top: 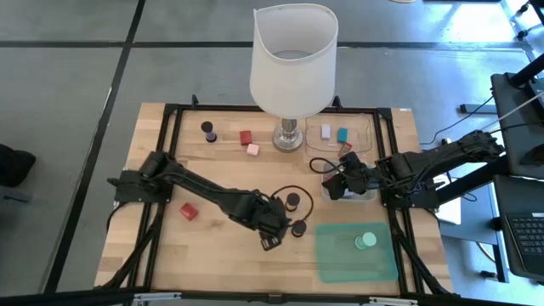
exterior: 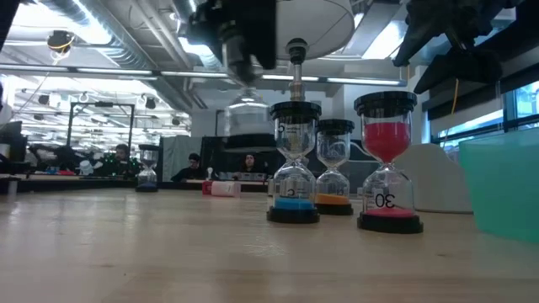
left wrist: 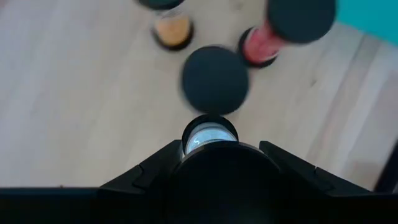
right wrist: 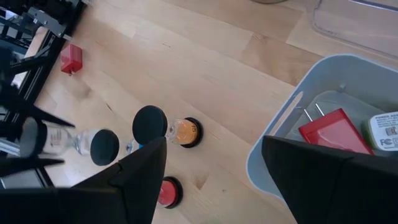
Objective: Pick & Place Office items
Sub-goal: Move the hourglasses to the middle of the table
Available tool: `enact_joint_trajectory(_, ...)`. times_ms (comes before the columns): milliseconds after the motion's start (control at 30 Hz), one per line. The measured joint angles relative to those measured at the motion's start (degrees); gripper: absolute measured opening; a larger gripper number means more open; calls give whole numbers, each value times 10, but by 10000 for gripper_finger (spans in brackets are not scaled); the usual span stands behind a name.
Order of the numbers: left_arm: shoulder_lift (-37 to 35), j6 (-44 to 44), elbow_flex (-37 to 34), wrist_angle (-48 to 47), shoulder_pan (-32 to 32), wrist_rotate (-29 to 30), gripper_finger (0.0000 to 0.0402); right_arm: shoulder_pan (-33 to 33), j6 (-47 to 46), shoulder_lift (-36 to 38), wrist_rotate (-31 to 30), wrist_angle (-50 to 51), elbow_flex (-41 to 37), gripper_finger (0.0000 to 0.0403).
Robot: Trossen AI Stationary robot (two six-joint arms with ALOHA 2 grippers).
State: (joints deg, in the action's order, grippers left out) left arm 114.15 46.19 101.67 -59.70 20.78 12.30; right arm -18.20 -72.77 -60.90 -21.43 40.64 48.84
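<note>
My left gripper (left wrist: 217,155) is shut on a clear sand timer with black end caps (right wrist: 65,142), held in the air beside three standing timers: blue (exterior: 294,181), orange (exterior: 334,172) and red (exterior: 388,164). My right gripper (right wrist: 214,180) hangs open over the grey tray (top: 364,197) and touches nothing. A red block (right wrist: 333,127) and a white piece (right wrist: 385,134) lie in that tray. A mint-capped item stands in the green bin (top: 336,255). Red (top: 246,137), pink (top: 252,150) and another red block (top: 188,211) lie on the wood. My left gripper pinches the clear timer by one black end cap (left wrist: 224,180), one finger on each side of the cap. The timer is lifted clear of the table and sticks out past the fingers. Its free cap (right wrist: 104,147) points down toward the table.
A large white-shaded lamp (top: 293,59) stands at the table's far middle. The clear tray (top: 361,127) beside it holds a white (top: 325,131) and a teal block (top: 342,134). A black-capped sand timer stands far left. Bare wood lies at the near left.
</note>
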Motion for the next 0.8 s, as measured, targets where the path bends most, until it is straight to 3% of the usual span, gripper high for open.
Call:
enact_joint_trajectory(467, 99, 114, 90, 30, 21, -18, 200, 0, 0, 0, 0, -7, 0, 267)
enact_joint_trajectory(800, 186, 130, 197, 28, 32, 12, 200, 0, 0, 0, 0, -8, 0, 267)
